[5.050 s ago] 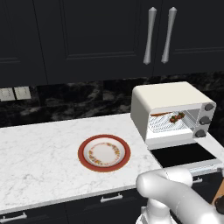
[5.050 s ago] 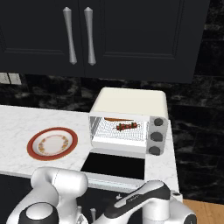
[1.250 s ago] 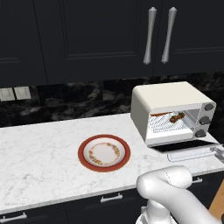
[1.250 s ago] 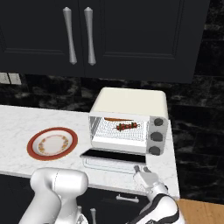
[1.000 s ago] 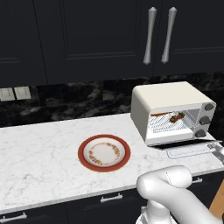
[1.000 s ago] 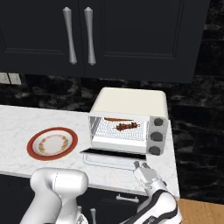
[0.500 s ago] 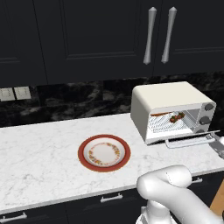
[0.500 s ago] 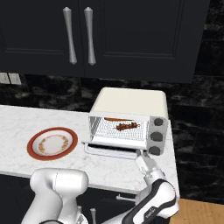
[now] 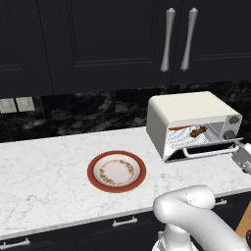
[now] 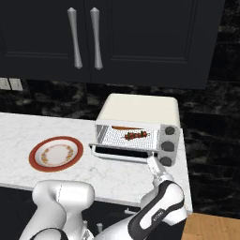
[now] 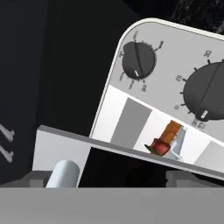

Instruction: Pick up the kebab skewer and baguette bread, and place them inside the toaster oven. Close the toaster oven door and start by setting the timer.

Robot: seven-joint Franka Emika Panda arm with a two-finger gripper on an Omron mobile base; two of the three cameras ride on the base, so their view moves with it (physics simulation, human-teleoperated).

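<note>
Both foods already lie on the rack inside the cream-white boxy toaster oven [image 10: 138, 129], so the spread-jawed claw [image 10: 152, 163], under the half-raised dark glass door [image 10: 124, 152], should lift steadily until it shuts.

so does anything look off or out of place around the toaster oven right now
Nothing looks spilled or damaged. The toaster oven door is only partly raised, tilted rather than shut, with the open claw at its right end. The kebab skewer and baguette bread lie on the rack inside; the plate sits bare.
</note>
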